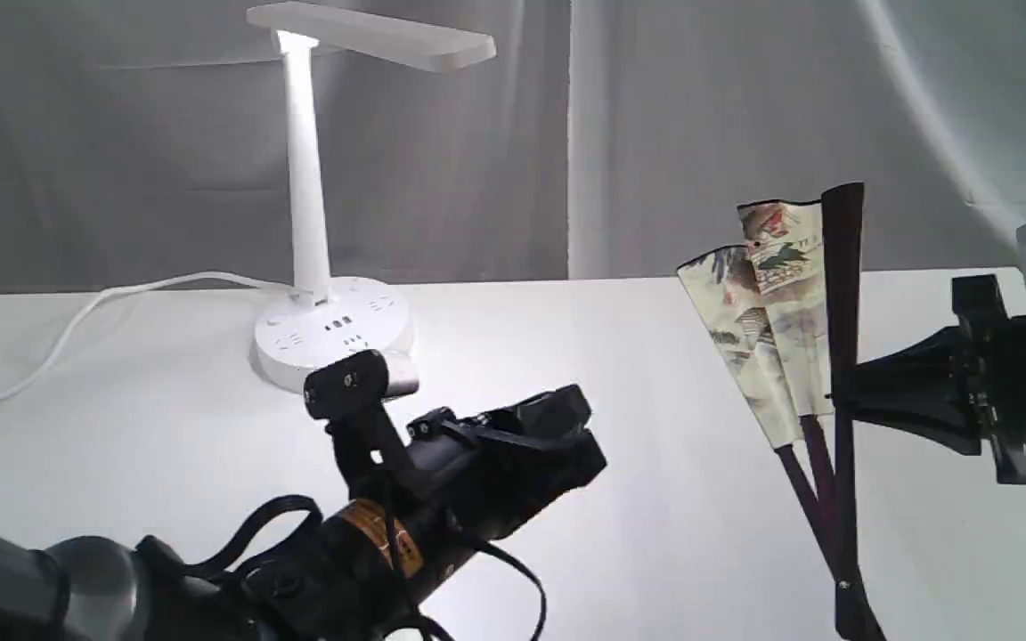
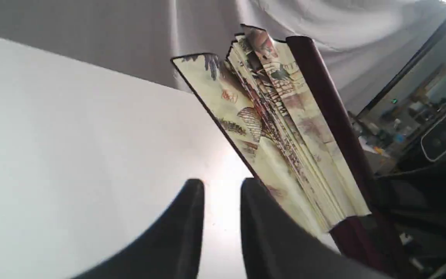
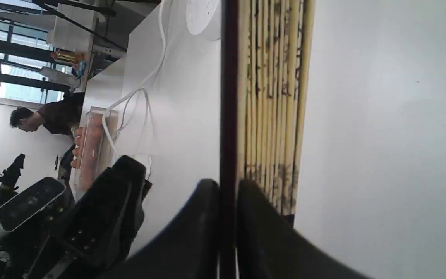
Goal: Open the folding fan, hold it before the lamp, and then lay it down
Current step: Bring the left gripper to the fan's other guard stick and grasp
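Folding fan [image 1: 780, 329] stands upright on the right of the exterior view, only partly spread; a few cream pleats painted with houses and trees lean away from one dark maroon guard [image 1: 842, 285], and the ribs run down to a rivet [image 1: 844, 585] near the lower edge of that view. The right gripper [image 1: 838, 401] reaches in from the right and pinches that guard about halfway up; in the right wrist view its two black fingers [image 3: 203, 217] press flat against the guard from either side, with the stacked pleats just beside one finger. The left gripper [image 1: 580, 436] holds nothing; in the left wrist view its jaws stand a narrow way apart, and bare white table [image 2: 72, 135] shows through the gap. It hangs high over the table near the middle of the exterior view, well apart from the folding fan, whose loose outer pleat faces it. The lamp [image 1: 304, 178] stands at the back left on its round base, its white cord [image 1: 77, 320] trailing off to the left; the fan is far to its right.
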Controlling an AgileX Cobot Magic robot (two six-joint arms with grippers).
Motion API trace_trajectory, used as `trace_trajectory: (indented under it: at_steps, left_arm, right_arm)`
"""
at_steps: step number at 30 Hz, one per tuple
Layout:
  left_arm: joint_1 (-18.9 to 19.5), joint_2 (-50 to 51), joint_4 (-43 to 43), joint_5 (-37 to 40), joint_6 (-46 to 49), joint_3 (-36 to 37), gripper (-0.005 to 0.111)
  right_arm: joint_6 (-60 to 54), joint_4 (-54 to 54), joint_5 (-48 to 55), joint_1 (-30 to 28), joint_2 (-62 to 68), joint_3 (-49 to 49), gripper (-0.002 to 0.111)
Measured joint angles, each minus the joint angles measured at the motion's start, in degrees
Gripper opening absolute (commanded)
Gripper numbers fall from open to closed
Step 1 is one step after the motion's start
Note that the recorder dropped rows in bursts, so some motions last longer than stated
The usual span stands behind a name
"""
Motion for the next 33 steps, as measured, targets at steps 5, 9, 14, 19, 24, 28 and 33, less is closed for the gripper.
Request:
trace_trajectory:
  at_steps: [5, 9, 14, 19, 24, 28, 33]
  left_arm:
    - [0.3, 2.9, 2.0, 2.1, -12.7, -4.1, 0.056]
    - [3.0, 5.3, 12.0, 2.4, -28.5, -8.1, 0.06]
    - [9.0, 9.7, 26.5, 2.1, -49.3, -14.0, 0.06]
    - [12.7, 13.3, 31.8, -4.7, -59.8, -16.8, 0.06]
    - [13.4, 15.6, 32.6, -9.2, -63.8, -17.9, 0.06]
    - [13.4, 16.2, 33.4, -10.0, -64.2, -17.9, 0.06]
    - [13.4, 16.2, 33.5, -10.8, -64.3, -18.2, 0.06]
  right_arm:
    - [0.0, 0.0, 0.0, 0.0, 0.0, 0.0, 0.0]
    - [0.0, 0.0, 0.0, 0.5, 0.0, 0.0, 0.0]
    - [0.0, 0.0, 0.0, 1.9, 0.0, 0.0, 0.0]
    - [0.0, 0.7, 0.0, 2.6, 0.0, 0.1, 0.0]
    - [0.0, 2.7, 0.0, 3.5, 0.0, 0.1, 0.0]
    - [0.0, 2.9, 0.0, 4.6, 0.0, 0.1, 0.0]
    - [0.0, 2.9, 0.0, 5.3, 0.0, 0.1, 0.0]
